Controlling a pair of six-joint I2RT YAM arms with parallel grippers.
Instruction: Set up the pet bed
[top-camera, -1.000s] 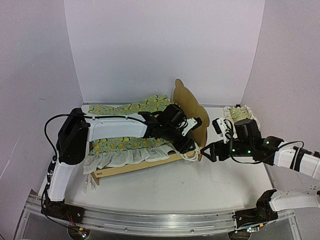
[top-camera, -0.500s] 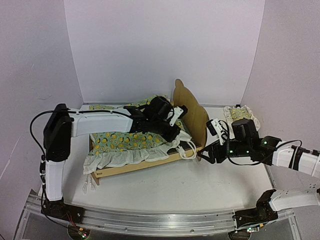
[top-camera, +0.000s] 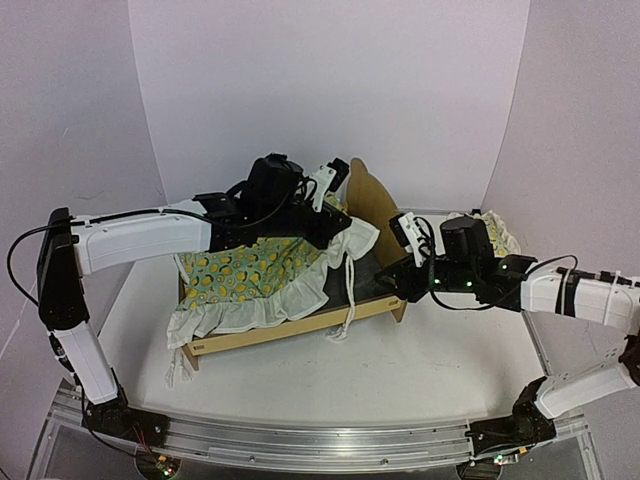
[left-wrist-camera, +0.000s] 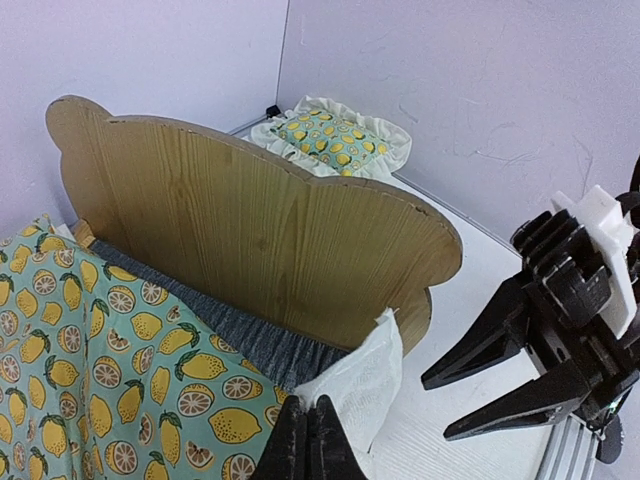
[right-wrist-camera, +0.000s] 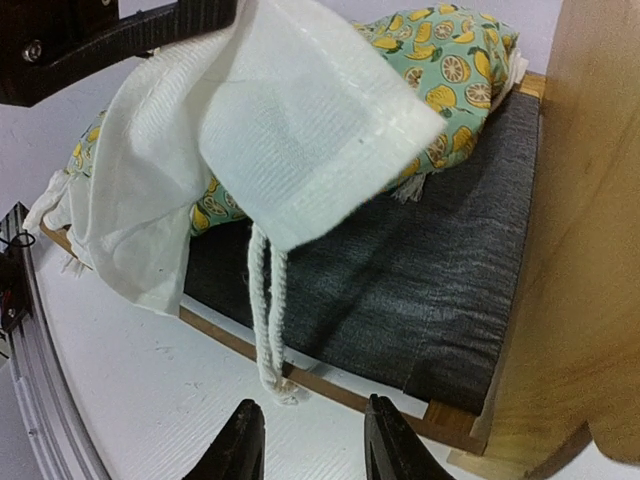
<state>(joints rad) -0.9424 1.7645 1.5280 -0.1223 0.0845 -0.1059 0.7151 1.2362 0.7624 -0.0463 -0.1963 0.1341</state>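
The pet bed (top-camera: 285, 333) is a light plywood frame with a tall curved headboard (left-wrist-camera: 250, 235) and a dark grey mattress (right-wrist-camera: 420, 290). A lemon-print blanket (top-camera: 250, 272) covers most of it. My left gripper (left-wrist-camera: 308, 442) is shut on the blanket's white ruffled corner (left-wrist-camera: 365, 380) and holds it up off the mattress by the headboard, a white cord (right-wrist-camera: 268, 320) dangling from it. My right gripper (right-wrist-camera: 312, 442) hovers well above the table at the headboard end of the bed's front rail, its jaws apart with nothing between them.
The small matching ruffled pillow (top-camera: 488, 228) lies on the table at the back right, behind the headboard (top-camera: 372, 195). White walls close in the back and both sides. The left arm (top-camera: 150, 235) stretches over the bed from the left.
My left gripper shut on the blanket's corner and lifted it up and back, baring the mattress by the headboard. My right gripper moved left toward the bed and its jaws narrowed.
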